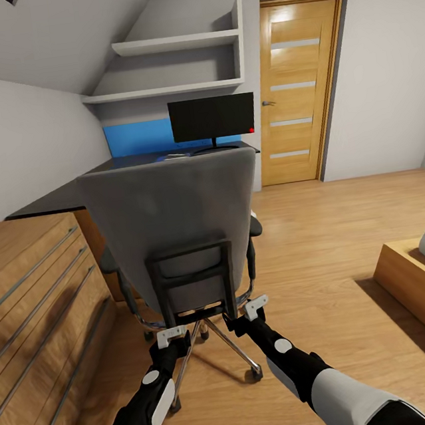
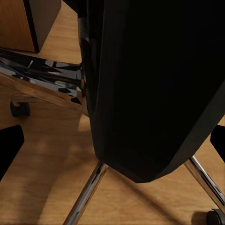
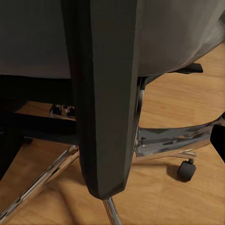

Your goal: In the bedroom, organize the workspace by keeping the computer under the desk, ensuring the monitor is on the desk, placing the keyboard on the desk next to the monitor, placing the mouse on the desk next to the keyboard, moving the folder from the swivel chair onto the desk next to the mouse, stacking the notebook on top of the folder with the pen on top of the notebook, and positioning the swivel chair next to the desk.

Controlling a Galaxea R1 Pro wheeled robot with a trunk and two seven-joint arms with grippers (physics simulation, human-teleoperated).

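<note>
A wooden door (image 1: 300, 87) with frosted glass strips stands in the far grey wall (image 1: 381, 69). Left of the door, two white shelves (image 1: 173, 67) hang under a sloped ceiling (image 1: 48, 33), above a blue panel (image 1: 137, 138). A light wooden drawer unit (image 1: 31, 310) stands well left of the door on light wood flooring (image 1: 317, 245).

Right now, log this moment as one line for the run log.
phase: chair positioning | swivel chair: back toward robot, facing desk | left gripper, right gripper: at black back frame | monitor: on desk
</note>
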